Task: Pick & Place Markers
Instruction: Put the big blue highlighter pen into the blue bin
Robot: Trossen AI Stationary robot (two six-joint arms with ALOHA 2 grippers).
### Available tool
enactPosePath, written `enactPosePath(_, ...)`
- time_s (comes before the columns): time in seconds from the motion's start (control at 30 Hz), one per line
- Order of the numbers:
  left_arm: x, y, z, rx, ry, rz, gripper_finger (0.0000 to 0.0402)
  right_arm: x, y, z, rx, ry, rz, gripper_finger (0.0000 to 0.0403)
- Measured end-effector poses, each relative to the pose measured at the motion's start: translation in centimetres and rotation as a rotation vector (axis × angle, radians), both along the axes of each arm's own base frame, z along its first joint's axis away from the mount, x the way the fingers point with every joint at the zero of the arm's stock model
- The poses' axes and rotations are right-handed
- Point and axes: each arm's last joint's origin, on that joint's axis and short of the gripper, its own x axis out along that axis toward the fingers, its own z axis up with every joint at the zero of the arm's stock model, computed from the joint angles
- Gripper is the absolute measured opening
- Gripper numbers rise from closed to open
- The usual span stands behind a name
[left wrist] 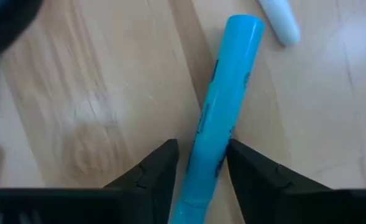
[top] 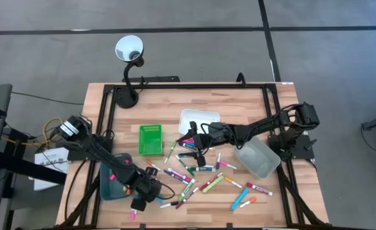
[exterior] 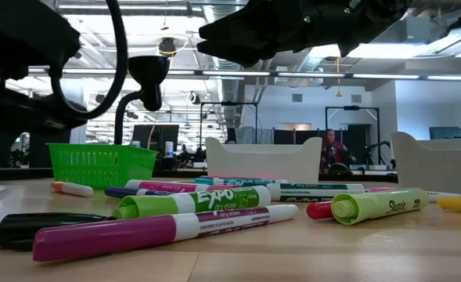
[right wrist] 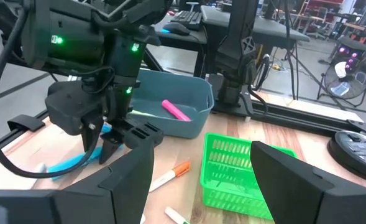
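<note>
Many markers [top: 200, 176] with pink, green, blue, orange and purple caps lie scattered flat on the wooden table, and they fill the foreground of the low view [exterior: 199, 204]. My left gripper [top: 140, 191] stands at the near left, beside the teal tray [top: 111, 182], closing on a light blue marker [left wrist: 210, 124]. My right gripper [top: 189, 137] hovers open over the markers near the white tray [top: 197, 118], its fingers wide apart [right wrist: 201, 186] and touching nothing. A pink marker [right wrist: 176, 111] lies inside the teal tray [right wrist: 170, 106]. My left gripper has the light blue marker between its two fingers [left wrist: 161, 168], near one end of the barrel [left wrist: 201, 158]. It comes from above, pointing down. Most of the marker juts out past the fingertips. Whether its far end touches the table, I cannot tell.
A green basket [top: 150, 138] sits left of centre and a clear grey tray [top: 258, 158] on the right under my right arm. A lamp on a black stand [top: 129, 54] rises at the far edge. A black frame [top: 188, 85] borders the table.
</note>
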Motion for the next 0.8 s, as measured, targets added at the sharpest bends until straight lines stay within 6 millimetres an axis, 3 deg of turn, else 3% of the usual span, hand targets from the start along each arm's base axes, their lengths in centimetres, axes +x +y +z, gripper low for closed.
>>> enactPosePath(0.2,0.2,0.4,0.0,0.041,-0.023,-0.017,0.0066,0.0,0.0,0.0,0.0,-0.001,0.0,0.026)
enactPosePath(0.3,0.2,1.2,1.4,0.049,-0.075,0.073,0.0058,0.0,0.0,0.0,0.0,-0.001,0.0,0.026)
enactPosePath(0.4,-0.5,2.5,4.9,0.028,-0.163,0.26,0.0058,0.0,0.0,0.0,0.0,-0.001,0.0,0.026)
enactPosePath(0.6,-6.0,6.4,10.9,0.035,-0.143,0.519,0.0063,0.0,0.0,0.0,-0.001,0.005,0.0,0.026)
enactPosePath(0.8,-11.3,8.6,12.8,-0.027,0.104,0.669,0.0067,-0.1,-0.1,-0.3,-0.004,0.035,-0.001,0.026)
